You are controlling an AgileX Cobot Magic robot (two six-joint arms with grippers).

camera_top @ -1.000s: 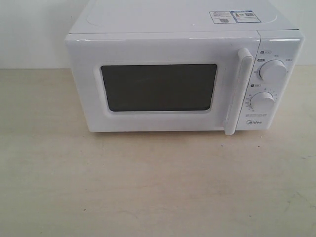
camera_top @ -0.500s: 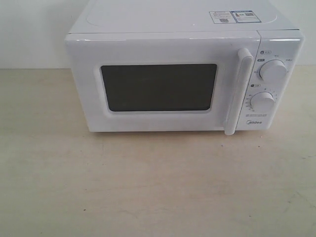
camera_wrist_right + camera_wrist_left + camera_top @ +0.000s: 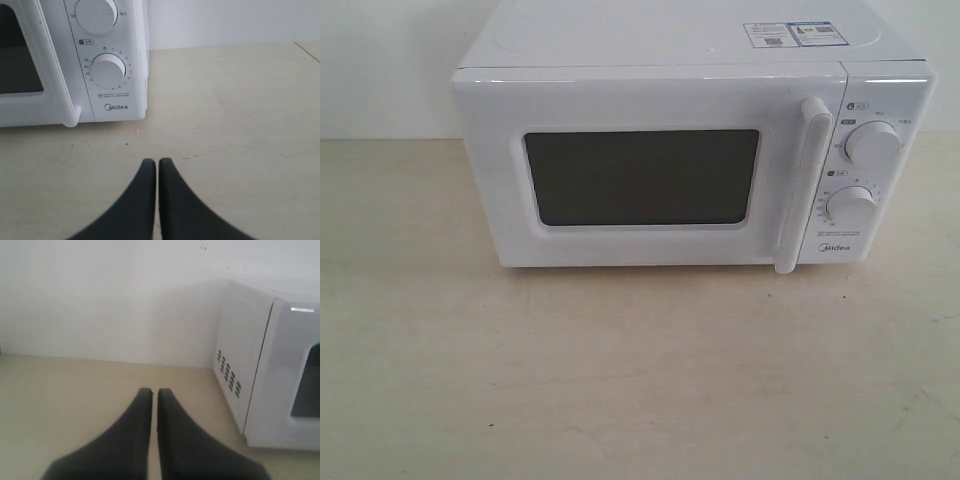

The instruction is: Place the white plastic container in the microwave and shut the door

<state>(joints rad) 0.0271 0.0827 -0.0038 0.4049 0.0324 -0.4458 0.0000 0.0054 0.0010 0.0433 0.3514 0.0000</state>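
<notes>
The left hand (image 3: 154,394), pressed together on nothing, hovers over the counter (image 3: 60,395) off the vented side of the microwave (image 3: 235,355). It stands near the back wall (image 3: 75,300), its door (image 3: 640,100) shut. The right hand (image 3: 158,164), likewise pressed together and empty, hangs before the dials (image 3: 108,70).

Midea logo (image 3: 116,107) is showing on the microwave (image 3: 620,40) panel, just below the lower dial (image 3: 108,70). Small numerals are ringing that dial, with 35, 30 and 25 barely reading. Stickers (image 3: 793,34) well above the dial are printing too small to read.
</notes>
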